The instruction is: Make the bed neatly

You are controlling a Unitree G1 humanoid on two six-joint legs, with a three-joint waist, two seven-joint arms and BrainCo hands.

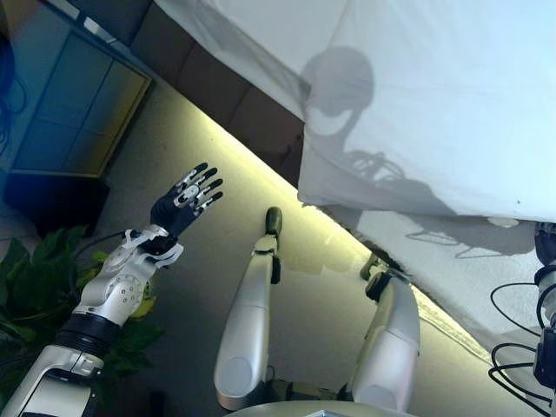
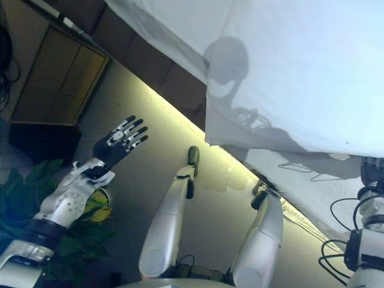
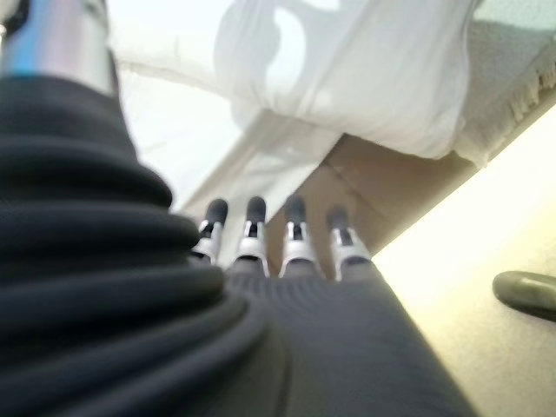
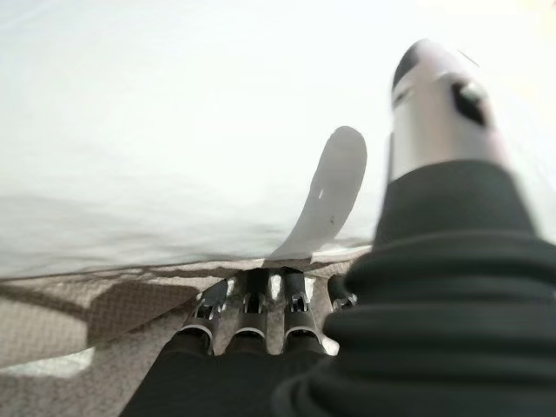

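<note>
Open floor (image 1: 217, 252) lies between the left hand (image 1: 193, 195) and the bed's dark side panel (image 1: 226, 95), so that hand hangs free with nothing touching it. The white sheet (image 1: 434, 104) overhangs the bed edge. A cabinet (image 1: 69, 104) and a leafy plant (image 1: 35, 278) crowd the left side.

A smooth, pale floor (image 1: 217, 234) is seen from above, lit by a bright yellowish band of light (image 1: 261, 178) along the foot of a dark brown panelled base (image 1: 217, 78). A low cabinet (image 2: 57, 78) with panelled fronts is set at the upper left. A leafy green plant (image 1: 35, 287) is placed at the lower left.
</note>
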